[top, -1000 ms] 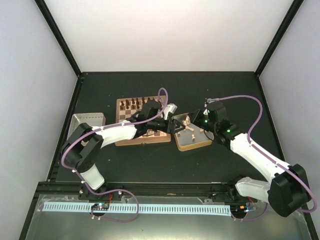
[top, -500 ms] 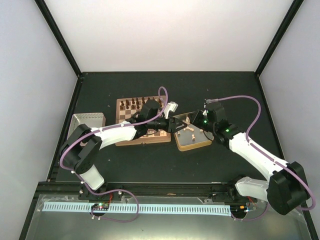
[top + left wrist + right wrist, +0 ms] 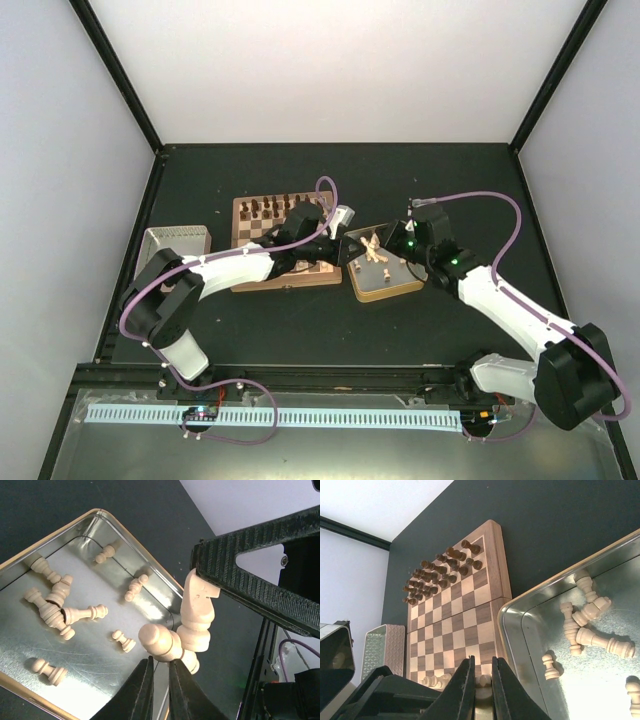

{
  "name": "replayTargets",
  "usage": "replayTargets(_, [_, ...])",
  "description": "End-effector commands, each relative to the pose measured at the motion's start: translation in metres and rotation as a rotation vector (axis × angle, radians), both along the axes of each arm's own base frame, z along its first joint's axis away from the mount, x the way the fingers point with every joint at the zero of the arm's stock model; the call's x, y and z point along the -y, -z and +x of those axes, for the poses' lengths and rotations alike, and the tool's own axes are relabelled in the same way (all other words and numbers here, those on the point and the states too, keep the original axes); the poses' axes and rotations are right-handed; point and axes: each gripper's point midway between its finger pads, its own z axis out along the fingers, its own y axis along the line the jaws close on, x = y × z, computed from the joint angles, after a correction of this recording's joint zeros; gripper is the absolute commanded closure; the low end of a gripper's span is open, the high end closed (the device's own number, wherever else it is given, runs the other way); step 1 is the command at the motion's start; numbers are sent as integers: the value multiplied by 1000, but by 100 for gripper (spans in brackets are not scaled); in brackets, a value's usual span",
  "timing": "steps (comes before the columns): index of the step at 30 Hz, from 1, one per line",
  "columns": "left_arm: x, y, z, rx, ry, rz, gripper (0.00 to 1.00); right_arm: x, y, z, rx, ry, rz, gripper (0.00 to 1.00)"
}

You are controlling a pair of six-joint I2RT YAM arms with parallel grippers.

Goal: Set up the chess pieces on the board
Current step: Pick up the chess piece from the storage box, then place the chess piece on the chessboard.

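The board lies left of centre, and it also shows in the right wrist view. A few pale chess pieces stand on its near row. My left gripper is shut on a pale round-headed piece over the tin's rim. My right gripper is shut on a pale knight, right beside it. One right gripper finger shows in the left wrist view. In the top view the left gripper and the right gripper nearly touch over the tin's far left corner.
The gold-rimmed metal tin right of the board holds several loose pale pieces. Dark chessmen fill the board's far rows. A grey textured box stands left of the board.
Both grippers have hardly moved near the board's right edge, staying close together. The left one has closed on its piece, and the right one still holds its own.
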Motion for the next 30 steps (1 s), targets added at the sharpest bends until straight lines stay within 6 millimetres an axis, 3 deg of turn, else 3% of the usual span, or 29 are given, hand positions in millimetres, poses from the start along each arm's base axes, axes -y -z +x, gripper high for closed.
replayTargets(1, [6,-12,7,43,-11,-7,90,1,-10,2,51,3,23,90])
replayTargets(10, [12,-3,18,7,-34,16,89,1,-23,-2,117,-16,58,89])
replayTargets(14, [10,-10,17,10,-40,7,81,2,-24,-3,129,-11,66,89])
replayTargets(18, [9,-36,5,58,-4,-77,62,-1,-28,-4,125,-16,89,89])
replayTargets(21, [8,-41,-7,82,39,-131,52,-3,-33,-4,123,-14,116,89])
replayTargets(26, [12,-42,-24,67,126,-202,48,-3,-38,-4,115,-14,123,89])
replayTargets(30, [12,-54,-27,98,140,-240,48,-5,-35,-6,107,-27,123,89])
